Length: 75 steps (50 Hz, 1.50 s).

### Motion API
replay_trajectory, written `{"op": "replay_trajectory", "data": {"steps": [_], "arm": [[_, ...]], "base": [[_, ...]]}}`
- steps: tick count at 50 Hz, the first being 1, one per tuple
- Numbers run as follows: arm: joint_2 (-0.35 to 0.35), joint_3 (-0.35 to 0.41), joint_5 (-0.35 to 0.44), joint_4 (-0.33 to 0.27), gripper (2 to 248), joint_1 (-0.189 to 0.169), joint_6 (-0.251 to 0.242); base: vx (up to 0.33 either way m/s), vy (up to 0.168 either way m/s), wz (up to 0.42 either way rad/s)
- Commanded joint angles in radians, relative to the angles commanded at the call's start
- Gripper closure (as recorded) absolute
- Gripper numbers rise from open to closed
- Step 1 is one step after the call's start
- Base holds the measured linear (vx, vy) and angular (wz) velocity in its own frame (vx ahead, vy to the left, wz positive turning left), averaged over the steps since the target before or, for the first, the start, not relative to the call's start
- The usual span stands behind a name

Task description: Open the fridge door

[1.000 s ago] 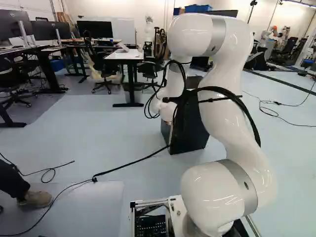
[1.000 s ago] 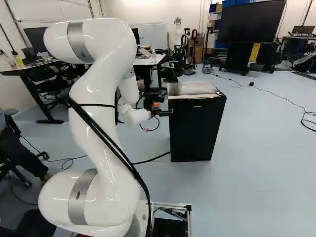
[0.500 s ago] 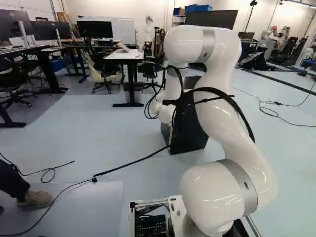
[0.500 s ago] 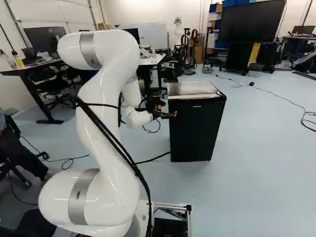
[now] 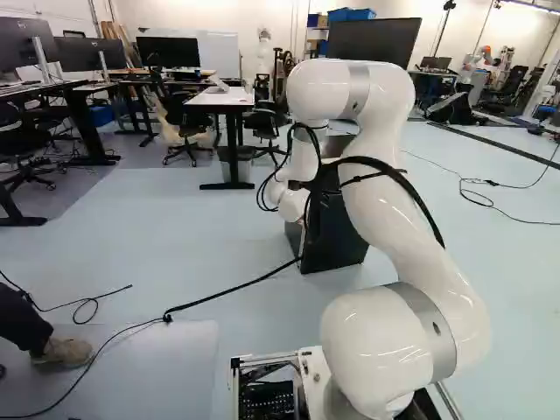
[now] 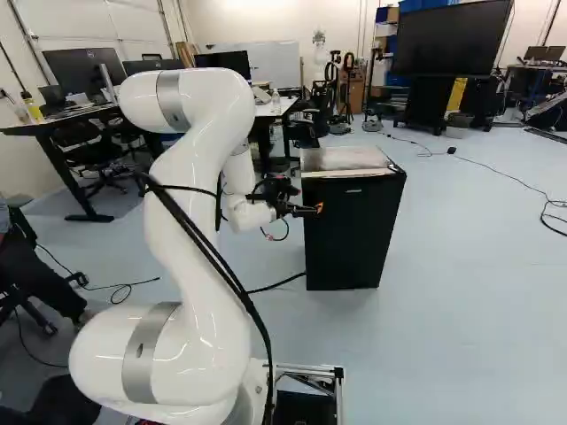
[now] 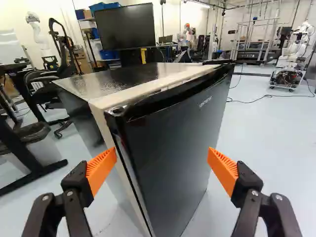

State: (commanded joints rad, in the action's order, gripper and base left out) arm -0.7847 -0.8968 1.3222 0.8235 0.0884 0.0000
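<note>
- Moved since the last frame: white arm (image 6: 190, 204), now lower, with the end effector (image 6: 317, 210) a bit further right and down in the right base view, nearer the fridge (image 6: 352, 230).
- Not moved: base and fridge.
- Place of the fridge: on the floor (image 6: 461, 292), just right of the middle in the right base view; partly hidden behind the arm near the middle of the left base view; ahead of the end effector in the wrist view.
- End effector: spread wide, pinching nothing, orange pads (image 7: 100, 170) well apart, near corner of the fridge ahead, between the two.
- Door (image 7: 182, 133): black, looks shut, with a thin crack (image 7: 129, 180) down the near side edge.
- Step in hand, at a guess: lining up with that edge.
- To do this well: go in slow and straight, one pad beside the crack, the other in front of the door. Stop before bumping the corner.
- Next, maybe: close gently on the edge, or hook a fingertip into the crack, then pull out in a curve, not straight back.
- Watch out for: slipping off smooth black plastic, tipping or dragging the fridge, or pulling at the hinge side. Cannot tell yet which side has the hinge.
</note>
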Motion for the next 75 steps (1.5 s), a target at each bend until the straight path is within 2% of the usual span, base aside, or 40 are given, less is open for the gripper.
{"op": "replay_trajectory", "data": {"steps": [27,50,75], "arm": [[-0.024,-0.04,0.002,0.002,3,0.009,0.0],[-0.045,-0.075,0.002,0.002,3,-0.026,0.0],[0.014,0.025,0.002,0.002,3,-0.064,0.0]], "base": [[0.0,0.0,0.0],[0.0,0.0,0.0],[0.0,0.0,0.0]]}}
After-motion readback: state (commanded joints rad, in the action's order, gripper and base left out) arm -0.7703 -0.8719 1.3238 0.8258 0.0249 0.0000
